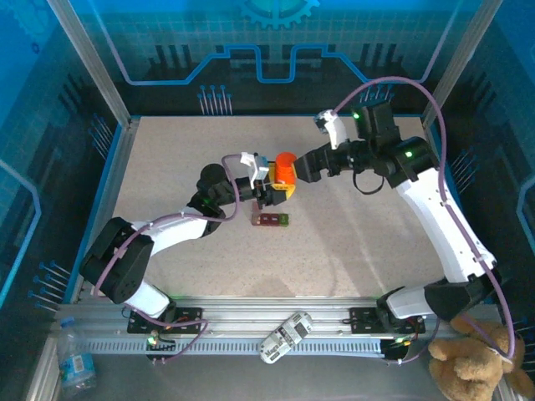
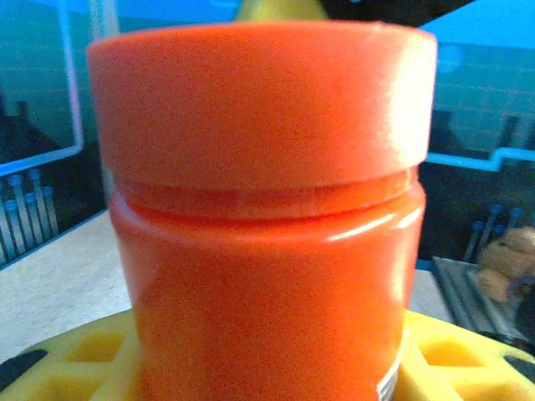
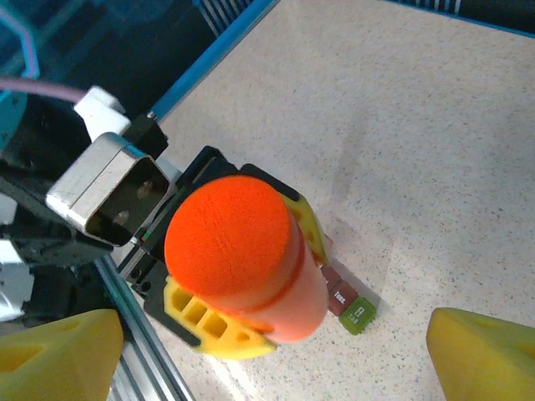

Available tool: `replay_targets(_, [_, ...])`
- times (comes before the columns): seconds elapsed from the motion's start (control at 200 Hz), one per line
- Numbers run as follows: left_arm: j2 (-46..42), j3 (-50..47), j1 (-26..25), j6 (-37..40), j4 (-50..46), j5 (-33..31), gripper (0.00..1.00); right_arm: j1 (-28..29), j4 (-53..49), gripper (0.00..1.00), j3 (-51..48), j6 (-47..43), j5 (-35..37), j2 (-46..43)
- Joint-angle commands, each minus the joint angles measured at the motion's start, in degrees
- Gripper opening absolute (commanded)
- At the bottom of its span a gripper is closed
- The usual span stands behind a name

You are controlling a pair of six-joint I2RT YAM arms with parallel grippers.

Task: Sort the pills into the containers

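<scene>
Claws of both arms meet near the middle of the desk (image 1: 184,242). The left claw (image 1: 282,189) is clamped on an orange pill bottle (image 1: 286,171). In the right wrist view its yellow fingers (image 3: 305,219) press the bottle's sides at about 2 and 8 o'clock, just under the orange cap (image 3: 227,236). In the left wrist view the bottle stands upright between the same yellow fingers (image 2: 456,355), cap on and close to the lens. Its base does not touch the desk.

The right claw (image 1: 308,170) sits at 3 o'clock from the bottle in the top view, very near it. Its own yellow fingers (image 3: 483,355) are spread wide in the lower corners of the right wrist view, well clear of the bottle and gripping nothing.

The pill organizer strip (image 1: 273,220) lies flat on the desk at 6 o'clock from the bottle in the top view, just beside it. It is dark red with its green end pointing to 3 o'clock. From the right wrist camera the strip (image 3: 347,305) shows at 4 o'clock from the bottle, partly hidden behind it, and neither claw touches it.

A plush bear (image 1: 476,368) sits off the desk at the 5 o'clock corner of the top view.
</scene>
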Motion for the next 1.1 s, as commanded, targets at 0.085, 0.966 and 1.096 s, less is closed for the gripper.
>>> replay_targets(0.085, [-0.8, 2.4, 0.3, -2.8, -1.4, 7.2, 0.0, 4.4, -8.8, 0.94, 5.7, -6.3, 2.3, 4.4])
replay_targets(0.966, [0.4, 2.6, 0.3, -4.1, -1.4, 9.0, 0.0, 6.4, -6.4, 0.76, 7.9, -3.8, 5.4, 7.6])
replay_targets(1.096, [0.7, 2.6, 0.3, -4.2, -1.3, 9.0, 0.0, 5.8, -6.8, 0.76, 8.7, -3.6, 5.3, 7.0])
